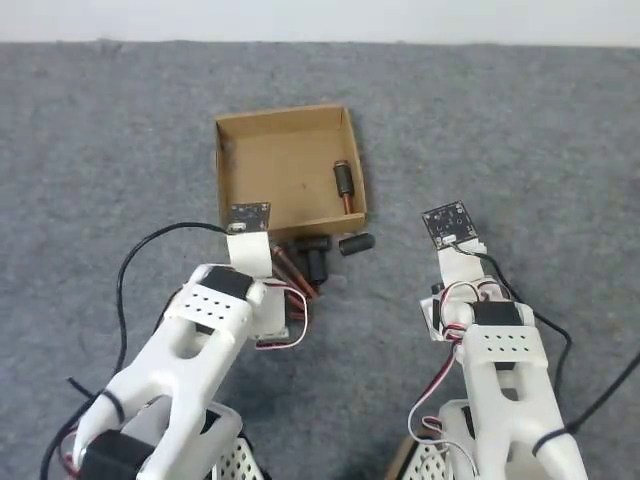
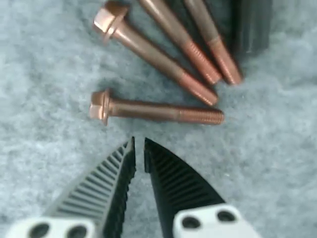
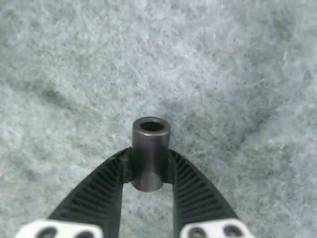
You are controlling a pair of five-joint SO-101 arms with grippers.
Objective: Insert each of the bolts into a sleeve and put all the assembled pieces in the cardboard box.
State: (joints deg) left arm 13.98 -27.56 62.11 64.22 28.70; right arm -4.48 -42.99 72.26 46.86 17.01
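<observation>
Under the right wrist, jaws pinch a sleeve; left jaws face bolts.

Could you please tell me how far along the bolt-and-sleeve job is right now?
One assembled piece lies in the cardboard box. The right pincer grips an empty sleeve. Four loose bolts lie on the mat by the left pincer, not yet sleeved or boxed.
</observation>
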